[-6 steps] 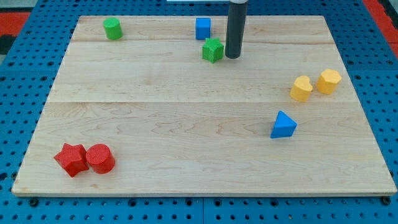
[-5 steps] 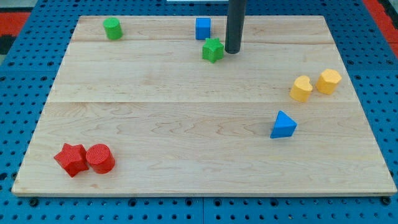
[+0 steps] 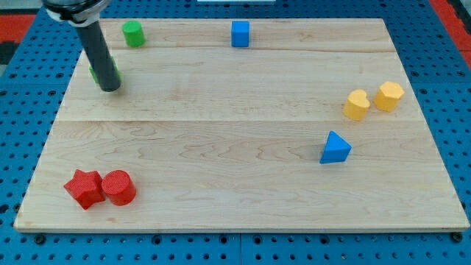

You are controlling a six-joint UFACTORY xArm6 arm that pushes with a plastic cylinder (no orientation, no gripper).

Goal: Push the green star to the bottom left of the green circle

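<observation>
The green circle (image 3: pixel 132 34) stands near the board's top left corner. The green star (image 3: pixel 114 73) is mostly hidden behind my rod; only green slivers show on either side of it, below and to the left of the green circle. My tip (image 3: pixel 110 87) rests on the board right at the star, on its lower side toward the view's bottom.
A blue cube (image 3: pixel 240 34) sits at the top middle. Two yellow blocks (image 3: pixel 357 104) (image 3: pixel 388 96) lie at the right, with a blue triangle (image 3: pixel 335 148) below them. A red star (image 3: pixel 83 188) and a red cylinder (image 3: pixel 118 187) sit at the bottom left.
The green star has gone from beside the blue cube far to the left, to below the green circle. My rod moved left with it and now covers it.
</observation>
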